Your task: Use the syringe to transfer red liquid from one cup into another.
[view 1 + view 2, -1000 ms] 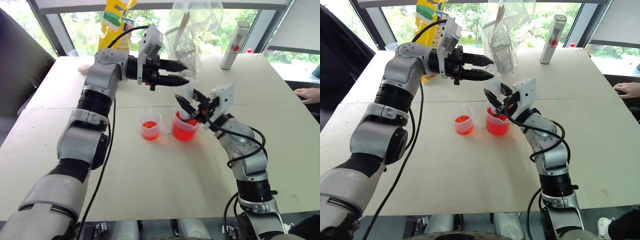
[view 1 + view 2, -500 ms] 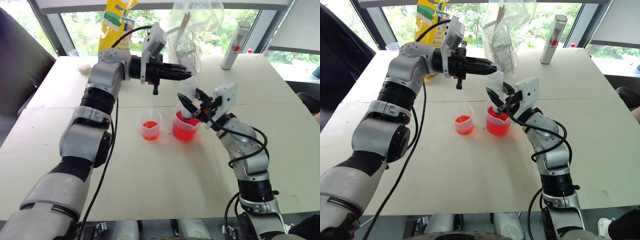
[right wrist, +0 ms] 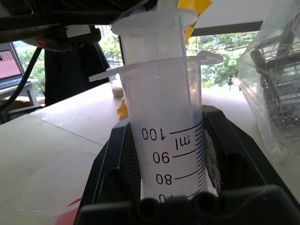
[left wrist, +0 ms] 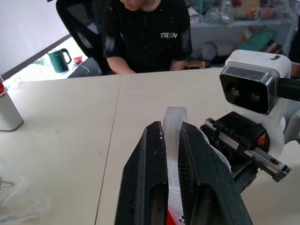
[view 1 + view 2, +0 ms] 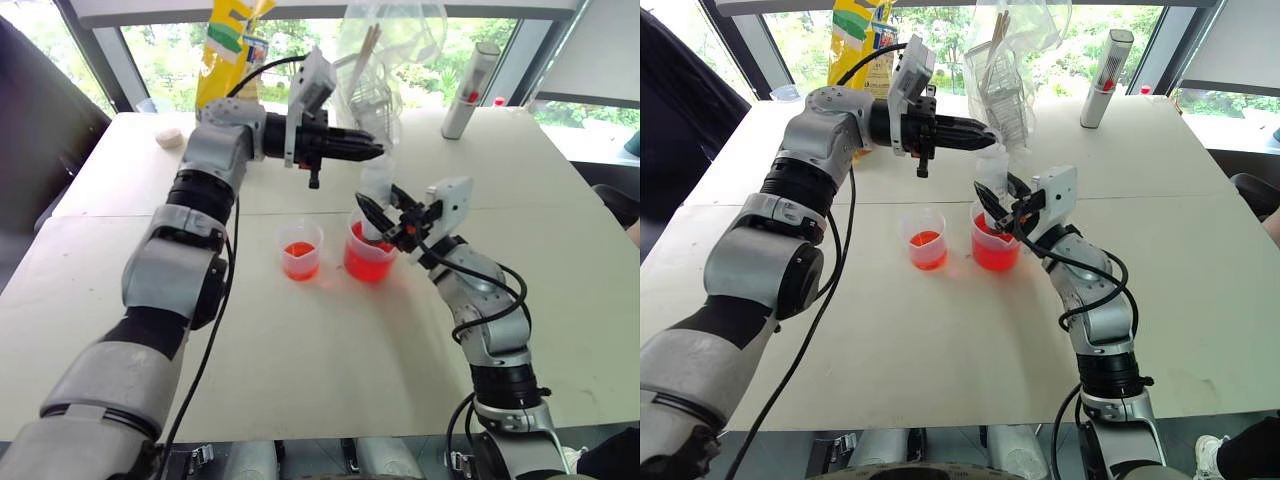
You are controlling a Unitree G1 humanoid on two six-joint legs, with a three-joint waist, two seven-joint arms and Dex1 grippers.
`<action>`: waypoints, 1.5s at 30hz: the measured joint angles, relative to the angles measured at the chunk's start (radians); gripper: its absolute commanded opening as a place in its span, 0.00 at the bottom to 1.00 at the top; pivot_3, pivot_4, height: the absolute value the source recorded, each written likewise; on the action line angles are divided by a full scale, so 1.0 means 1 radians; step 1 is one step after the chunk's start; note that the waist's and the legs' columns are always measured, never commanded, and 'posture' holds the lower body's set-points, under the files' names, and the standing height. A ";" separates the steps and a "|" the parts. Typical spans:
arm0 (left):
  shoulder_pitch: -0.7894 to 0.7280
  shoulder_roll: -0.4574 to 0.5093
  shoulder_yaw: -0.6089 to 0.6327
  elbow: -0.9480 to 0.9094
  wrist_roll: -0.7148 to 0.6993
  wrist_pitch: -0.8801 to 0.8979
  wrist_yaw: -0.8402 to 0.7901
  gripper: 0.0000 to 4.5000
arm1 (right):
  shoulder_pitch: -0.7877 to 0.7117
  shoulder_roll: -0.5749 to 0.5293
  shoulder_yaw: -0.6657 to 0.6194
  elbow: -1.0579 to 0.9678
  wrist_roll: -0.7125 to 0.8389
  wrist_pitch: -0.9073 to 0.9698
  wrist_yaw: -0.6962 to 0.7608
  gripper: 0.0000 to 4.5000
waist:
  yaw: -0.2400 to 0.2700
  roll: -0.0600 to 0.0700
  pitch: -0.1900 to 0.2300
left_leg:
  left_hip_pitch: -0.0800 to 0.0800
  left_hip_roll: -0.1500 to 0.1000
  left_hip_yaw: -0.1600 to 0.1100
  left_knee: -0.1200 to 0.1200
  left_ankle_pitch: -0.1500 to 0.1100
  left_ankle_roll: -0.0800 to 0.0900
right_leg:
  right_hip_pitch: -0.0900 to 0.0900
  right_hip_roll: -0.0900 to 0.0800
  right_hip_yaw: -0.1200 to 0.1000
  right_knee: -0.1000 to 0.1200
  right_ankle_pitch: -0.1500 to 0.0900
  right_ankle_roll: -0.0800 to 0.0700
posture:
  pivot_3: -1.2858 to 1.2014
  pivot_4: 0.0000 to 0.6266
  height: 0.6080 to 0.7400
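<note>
The syringe (image 3: 171,140) is being held upright over the larger beaker (image 5: 370,255), its lower end being dipped inside the rim where the red liquid (image 5: 368,264) is sitting. Its barrel is being clenched by the right tool (image 5: 385,215), the two black fingers being pressed against either side of the printed scale. The plunger top (image 4: 174,123) is being pinched from the side by the left tool (image 5: 372,150), whose fingers are being kept closed on the flat plastic end. The smaller cup (image 5: 300,250), with a little red liquid in its bottom, is being left standing on the counter (image 5: 300,350) just beside the beaker, on the robot's left.
</note>
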State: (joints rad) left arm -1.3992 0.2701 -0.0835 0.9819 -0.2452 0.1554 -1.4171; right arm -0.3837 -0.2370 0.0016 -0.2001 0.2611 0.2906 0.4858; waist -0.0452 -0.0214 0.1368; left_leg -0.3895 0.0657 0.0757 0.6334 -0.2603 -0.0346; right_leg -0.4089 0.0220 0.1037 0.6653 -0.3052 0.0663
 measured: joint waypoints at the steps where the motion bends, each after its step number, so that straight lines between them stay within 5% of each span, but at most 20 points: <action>1: -0.002 0.000 0.000 0.001 0.002 -0.007 0.000 0.00 | 0.000 0.000 0.000 0.004 0.000 -0.006 0.000 0.32 | 0.000 0.000 0.000 | 0.000 0.000 0.000 0.000 0.000 0.000 | 0.000 0.000 0.000 0.000 0.000 0.000 | 0.52 0.24 0.99; 29: -0.023 -0.001 0.018 0.035 0.006 -0.054 0.008 0.00 | -0.010 -0.016 0.001 0.004 -0.001 0.007 0.000 0.32 | 0.000 0.000 0.000 | 0.000 0.000 0.000 0.000 0.000 0.000 | 0.000 0.000 0.000 0.000 0.000 0.000 | 0.52 0.24 0.99; 33: -0.023 0.002 0.029 0.025 0.006 -0.061 0.034 0.35 | -0.011 -0.031 0.008 -0.015 -0.002 0.030 0.004 0.32 | -0.001 0.000 0.000 | 0.000 0.000 0.000 0.000 0.000 0.000 | 0.000 0.000 0.000 0.000 0.000 0.000 | 0.52 0.24 0.99; 38: -0.023 0.016 0.053 0.017 0.009 -0.066 0.074 0.92 | -0.013 -0.053 0.013 -0.057 -0.001 0.056 0.011 0.32 | 0.000 0.000 0.000 | 0.000 0.000 0.000 0.000 0.000 0.000 | 0.000 0.000 0.000 0.000 0.000 0.000 | 0.52 0.24 0.99; 45: -0.018 0.040 0.070 -0.029 0.005 -0.051 0.057 0.98 | -0.033 -0.055 0.022 -0.080 0.001 0.074 0.013 0.32 | 0.000 0.000 0.000 | 0.000 0.000 0.000 0.000 0.000 0.000 | 0.000 0.000 0.000 0.000 0.000 0.000 | 0.52 0.24 0.99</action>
State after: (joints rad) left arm -1.4167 0.3106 -0.0131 0.9533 -0.2404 0.1045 -1.3602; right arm -0.4166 -0.2916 0.0240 -0.2799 0.2625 0.3648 0.4985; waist -0.0457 -0.0214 0.1368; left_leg -0.3893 0.0658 0.0757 0.6334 -0.2602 -0.0346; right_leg -0.4088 0.0220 0.1037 0.6655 -0.3052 0.0663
